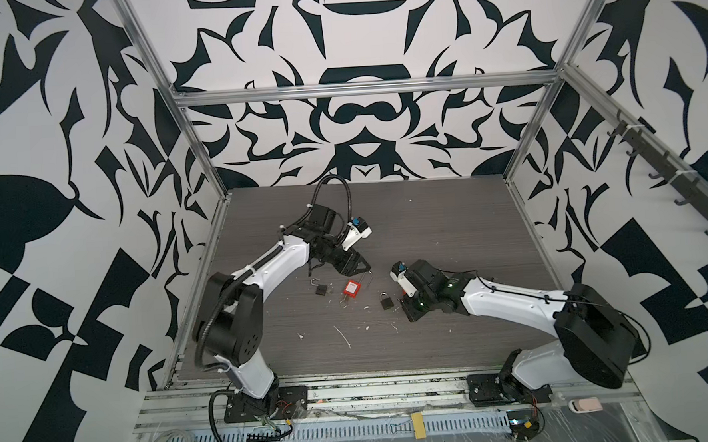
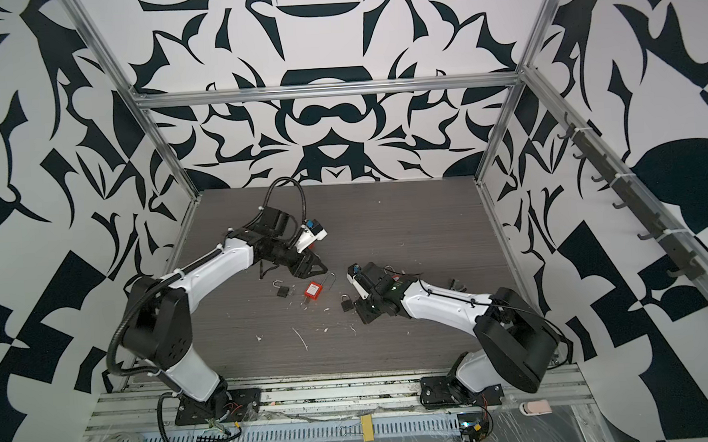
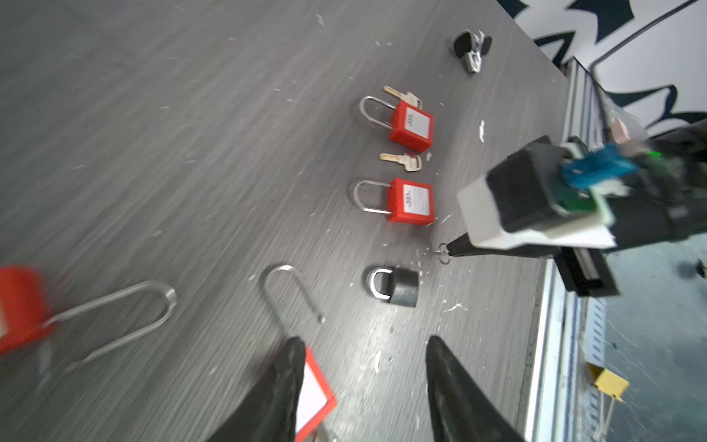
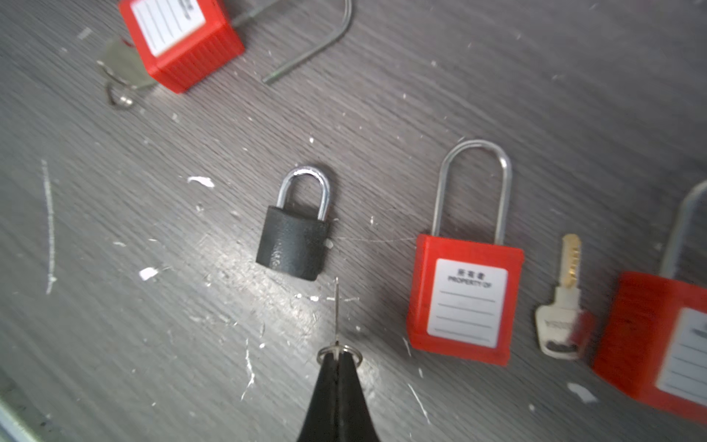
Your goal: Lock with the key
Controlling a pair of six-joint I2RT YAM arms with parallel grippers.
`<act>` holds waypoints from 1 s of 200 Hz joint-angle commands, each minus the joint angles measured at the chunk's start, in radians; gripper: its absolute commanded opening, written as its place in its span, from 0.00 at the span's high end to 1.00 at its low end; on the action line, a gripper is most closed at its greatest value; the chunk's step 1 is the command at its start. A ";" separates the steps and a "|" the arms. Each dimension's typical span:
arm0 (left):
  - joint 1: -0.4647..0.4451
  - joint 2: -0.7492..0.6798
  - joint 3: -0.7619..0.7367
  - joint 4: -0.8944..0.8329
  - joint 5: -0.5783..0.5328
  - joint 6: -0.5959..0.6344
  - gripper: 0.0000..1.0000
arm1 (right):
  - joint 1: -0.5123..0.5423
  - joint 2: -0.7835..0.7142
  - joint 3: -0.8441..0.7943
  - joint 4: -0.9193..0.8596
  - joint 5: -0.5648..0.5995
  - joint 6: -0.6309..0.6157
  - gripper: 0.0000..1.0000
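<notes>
The right gripper (image 4: 338,361) is pinching a small key (image 4: 336,306) by its head, jaws closed tight on it, the ring showing on either side and the thin blade pointing at the small black padlock (image 4: 294,237); that padlock is lying flat on the table (image 1: 427,226), a little right of centre and just left of the right gripper, its shackle looking seated. The left gripper (image 3: 363,382) is hovering left of centre with its jaws standing apart and nothing between them, over a red padlock (image 1: 351,288) whose long shackle is swung open. The small key is looking light, stiff and thin, so it is likely twisting in a pinch unless held flat across the head; the small black padlock is looking compact, dense and smooth-sided, likely sliding on the table when the blade is pushing at its keyhole; the left gripper is probably needing to clamp it across the flat faces of the body, leaving the keyhole end and shackle free.
</notes>
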 commanded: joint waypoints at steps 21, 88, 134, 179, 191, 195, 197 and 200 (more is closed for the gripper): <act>0.004 -0.165 -0.163 0.164 -0.075 -0.043 0.46 | 0.004 0.079 0.082 0.026 0.005 0.010 1.00; 0.004 -0.364 -0.303 0.242 -0.144 -0.048 0.45 | 0.004 0.131 0.135 -0.002 0.079 0.028 0.89; 0.004 -0.516 -0.426 0.396 -0.207 -0.088 0.00 | 0.004 0.080 0.150 -0.003 0.121 -0.013 0.70; 0.004 -0.623 -0.555 0.554 -0.264 -0.137 0.01 | 0.006 0.020 0.180 0.009 0.147 -0.075 0.59; 0.004 -0.637 -0.569 0.561 -0.287 -0.169 0.01 | 0.008 0.018 0.194 0.029 0.131 -0.061 0.53; 0.005 -0.643 -0.574 0.562 -0.298 -0.180 0.01 | 0.010 0.020 0.199 0.038 0.129 -0.050 0.52; 0.004 -0.646 -0.576 0.564 -0.303 -0.185 0.01 | 0.012 0.020 0.201 0.041 0.127 -0.043 0.51; 0.005 -0.651 -0.578 0.566 -0.313 -0.195 0.01 | 0.015 0.023 0.204 0.051 0.124 -0.034 0.49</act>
